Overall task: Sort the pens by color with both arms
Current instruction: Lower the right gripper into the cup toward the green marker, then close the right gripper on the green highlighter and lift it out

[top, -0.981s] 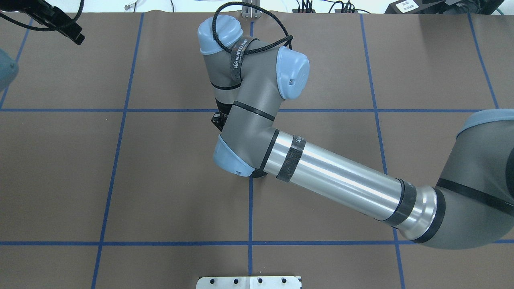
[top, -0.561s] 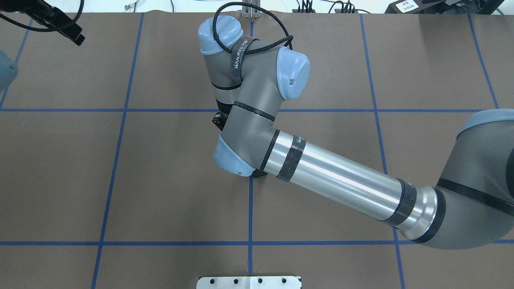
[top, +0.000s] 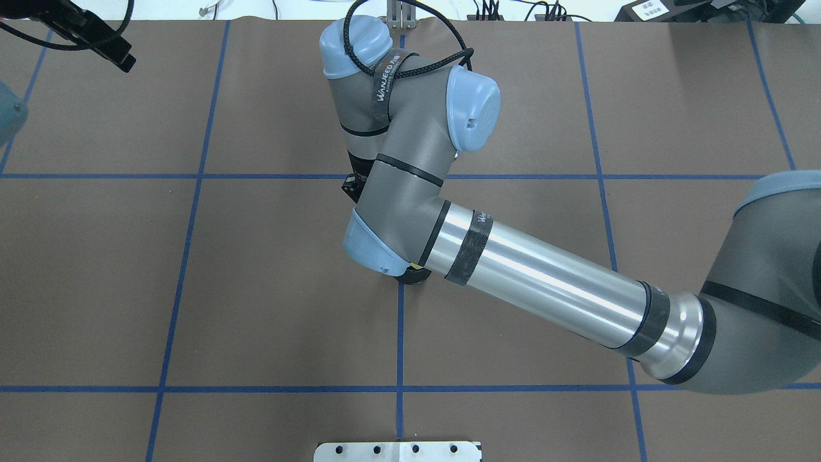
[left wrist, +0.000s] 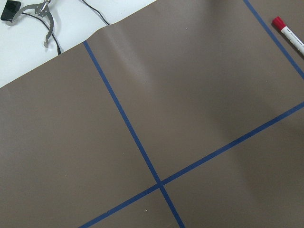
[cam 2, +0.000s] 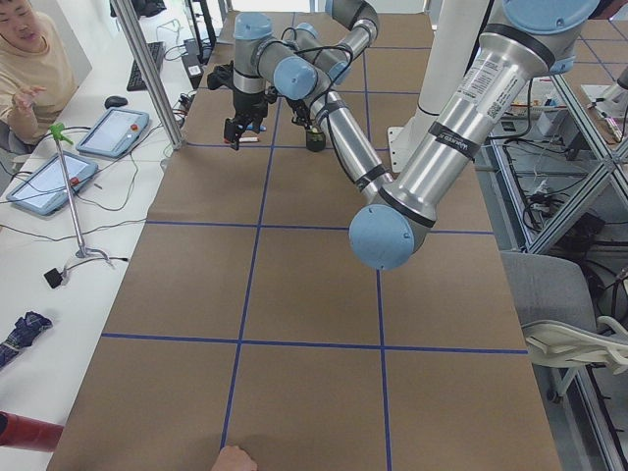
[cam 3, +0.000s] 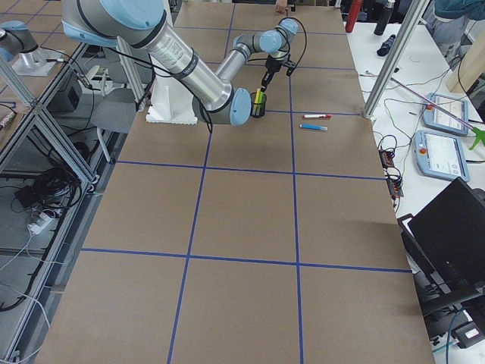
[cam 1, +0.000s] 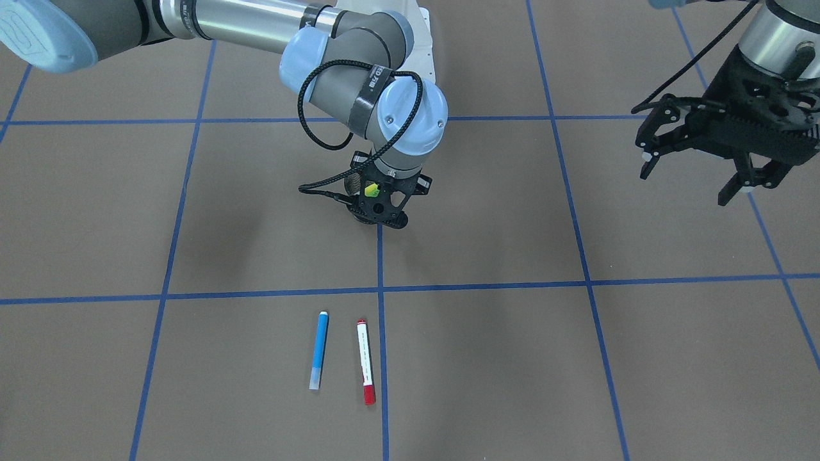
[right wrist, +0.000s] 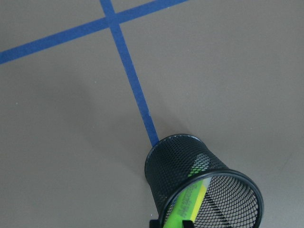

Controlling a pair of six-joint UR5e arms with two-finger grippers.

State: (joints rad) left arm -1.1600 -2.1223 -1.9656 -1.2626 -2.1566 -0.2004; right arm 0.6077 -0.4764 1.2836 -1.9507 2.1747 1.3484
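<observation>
My right gripper point(cam 1: 377, 206) hangs over a black mesh cup point(right wrist: 176, 164) near the table's middle. It looks shut on the top of a yellow pen point(right wrist: 189, 203) that leans inside the cup, and a greener patch shows deeper in. On the operators' side of the cup, a blue pen point(cam 1: 318, 350) and a white pen with red caps point(cam 1: 365, 362) lie side by side on the brown mat. My left gripper point(cam 1: 695, 171) hovers open with nothing in it, high over its own side of the table. The left wrist view catches only the red cap point(left wrist: 280, 23) and part of the white barrel.
Blue tape lines point(cam 1: 379, 289) divide the mat into squares. The right forearm point(top: 545, 282) slants across the middle. A white base plate point(top: 397, 451) sits at the robot's edge. A seated person point(cam 2: 29, 59), tablets point(cam 2: 113, 132) and cables lie beyond the far edge.
The right arm's wrist and elbow joints have shifted slightly away from the robot, and a yellow speck now shows beside the cup. The left gripper has not moved.
</observation>
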